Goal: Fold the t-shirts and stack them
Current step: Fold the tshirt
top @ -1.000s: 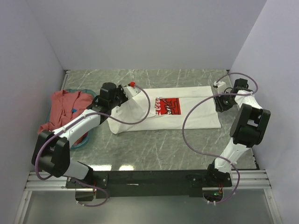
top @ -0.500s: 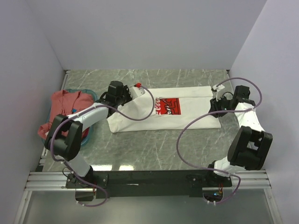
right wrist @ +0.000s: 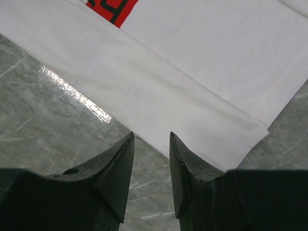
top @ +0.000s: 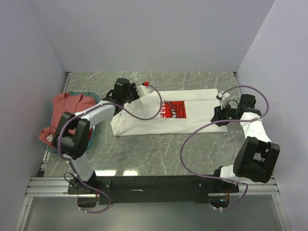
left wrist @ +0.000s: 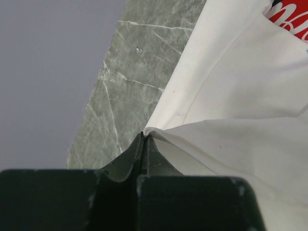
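White t-shirt (top: 197, 118), smooth soft cloth, edge pinched in left fingers (left wrist: 126, 163); right fingers (right wrist: 115, 168) part-open, empty.

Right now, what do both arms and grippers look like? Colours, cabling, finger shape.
Both arms match: white links, as on the left arm, and chunky black joint housings, as on the right arm. A loose purple cable loops alongside each. The left gripper and right gripper have dark matte fingers tapering to pointed tips. No markings visible.

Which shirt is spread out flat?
The white t-shirt with the red picture, spread across the middle of the table. The red t-shirt is bunched up at the left edge.
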Controlling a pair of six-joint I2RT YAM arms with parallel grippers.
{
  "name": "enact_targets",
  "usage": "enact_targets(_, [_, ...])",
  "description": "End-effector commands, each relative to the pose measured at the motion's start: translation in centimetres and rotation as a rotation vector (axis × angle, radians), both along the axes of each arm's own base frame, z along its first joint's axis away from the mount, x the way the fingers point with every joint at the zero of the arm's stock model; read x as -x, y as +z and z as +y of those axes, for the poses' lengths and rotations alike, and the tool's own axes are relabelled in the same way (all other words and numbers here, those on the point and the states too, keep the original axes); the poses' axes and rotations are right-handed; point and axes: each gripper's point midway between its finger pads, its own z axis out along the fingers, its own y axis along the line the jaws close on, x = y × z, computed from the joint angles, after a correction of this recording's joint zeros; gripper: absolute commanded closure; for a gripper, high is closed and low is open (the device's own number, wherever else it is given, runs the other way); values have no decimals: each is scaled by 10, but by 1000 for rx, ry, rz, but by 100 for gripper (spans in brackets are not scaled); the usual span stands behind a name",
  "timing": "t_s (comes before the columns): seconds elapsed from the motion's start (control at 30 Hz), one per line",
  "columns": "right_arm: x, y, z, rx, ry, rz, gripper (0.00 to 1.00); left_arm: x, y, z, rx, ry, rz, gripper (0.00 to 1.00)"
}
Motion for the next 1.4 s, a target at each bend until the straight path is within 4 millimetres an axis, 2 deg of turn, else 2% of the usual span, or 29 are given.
enact_targets(0.0, [-3, 12, 7, -19, 21, -59, 57, -15, 17, -11, 11, -41, -55, 100])
enact_targets(0.07, [-1, 12, 8, -18, 27, -60, 57, -18, 13, -12, 4, -40, -47, 100])
enact_targets(0.23, [0, 10, 9, -20, 30, -59, 57, -28, 15, -16, 4, -43, -49, 100])
enact_targets(0.6, [1, 8, 10, -22, 45, -58, 57, -49, -16, -13, -4, 8, 5, 97])
enact_targets(0.67, [2, 9, 10, -20, 47, -61, 57, -51, -24, -13, -5, 23, 22, 88])
enact_targets(0.7, [2, 9, 10, -19, 48, -61, 57, -55, -22, -12, 16, 42, 29, 67])
enact_targets(0.73, [3, 9, 11, -16, 54, -65, 57, -58, -25, -8, 17, 74, 41, 57])
enact_targets(0.77, [4, 9, 11, -15, 60, -63, 57, -62, -28, -5, 28, 110, 48, 54])
enact_targets(0.83, [5, 11, 17, -1, 95, -72, 57, -76, -13, 2, 108, 209, 38, 49])
enact_targets(0.87, [8, 11, 21, 1, 117, -68, 57, -84, -6, 12, 140, 272, 28, 46])
enact_targets(0.9, [10, 11, 25, 14, 137, -74, 57, -92, 12, 14, 241, 335, 26, 38])
enact_targets(1.0, [21, 15, 54, 47, 298, -110, 55, -103, 53, 36, 430, 476, 29, 30])
enact_targets(1.03, [24, 20, 63, 70, 372, -156, 54, -101, 63, 40, 476, 487, 33, 28])
enact_targets(1.07, [30, 21, 82, 72, 457, -173, 52, -95, 86, 52, 534, 507, 16, 24])
enact_targets(1.1, [33, 25, 93, 76, 513, -202, 48, -89, 98, 57, 633, 552, 31, 16])
enact_targets(1.13, [35, 31, 104, 79, 572, -249, 33, -82, 109, 65, 692, 586, 29, 11])
enact_targets(1.17, [29, 38, 114, 88, 597, -302, 20, -69, 144, 82, 792, 622, -6, 7])
enact_targets(1.2, [36, 41, 144, 78, 686, -330, 14, -57, 138, 92, 881, 690, 48, 2])
enact_targets(1.23, [36, 44, 161, 66, 709, -334, 13, -46, 144, 100, 932, 708, 65, 1])
enact_targets(1.27, [22, 49, 172, 113, 701, -379, 13, -27, 174, 121, 1014, 714, 28, 1])
enact_targets(1.3, [26, 51, 209, 94, 754, -352, 12, -8, 147, 125, 1045, 762, 136, 0])
enact_targets(1.33, [23, 54, 226, 107, 766, -345, 12, 6, 145, 133, 1062, 772, 158, 0])
enact_targets(1.37, [7, 52, 232, 183, 711, -344, 12, 29, 164, 146, 1098, 767, 123, 0])
